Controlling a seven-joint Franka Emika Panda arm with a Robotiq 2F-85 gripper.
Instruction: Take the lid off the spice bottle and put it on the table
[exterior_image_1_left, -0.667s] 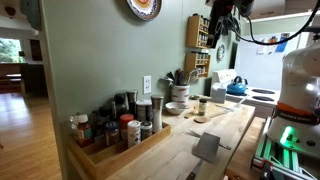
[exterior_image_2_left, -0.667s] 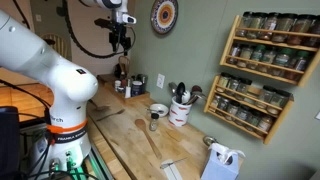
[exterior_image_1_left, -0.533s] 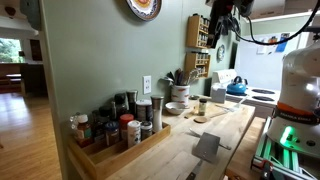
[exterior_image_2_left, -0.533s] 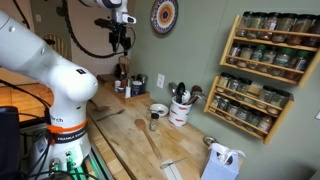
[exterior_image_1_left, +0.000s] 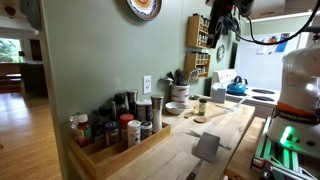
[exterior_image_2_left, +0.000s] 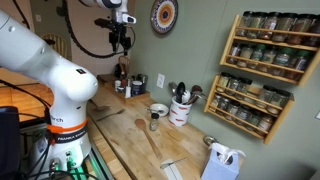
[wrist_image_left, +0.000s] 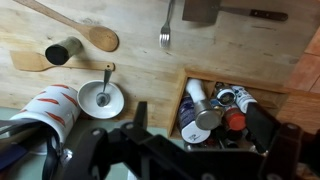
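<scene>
spice bottle stood upright on the table in an exterior view, pale body below and dark lid seated on top. the gripper hung high over the counter, well apart from the bottle. at this size the finger state could not be read there.

in an exterior view, the spice bottle stood on the table just beside a white bowl and near a crock of utensils. the lid was on. the gripper hung well above a cluster of jars by the wall, off to one side of the bottle.

wrist view: the camera looked straight down. the fingers of the gripper were spread wide and empty, framing a wooden tray and its jars. the spice bottle appeared near the upper-left corner, lid toward the camera, between a wooden spoon and the bowl. a fork lay on the table, apart from the bottle.

step in hand, by judgement: the approach. no contact was made and the lid was not yet off. the next move would call for sideways travel until the bottle sat centred between the fingers, then descent to cap height and closure on the lid alone, not the body. the bottle was small and unrestrained, so it would likely turn or lift with the lid unless the cap came free easily.
</scene>
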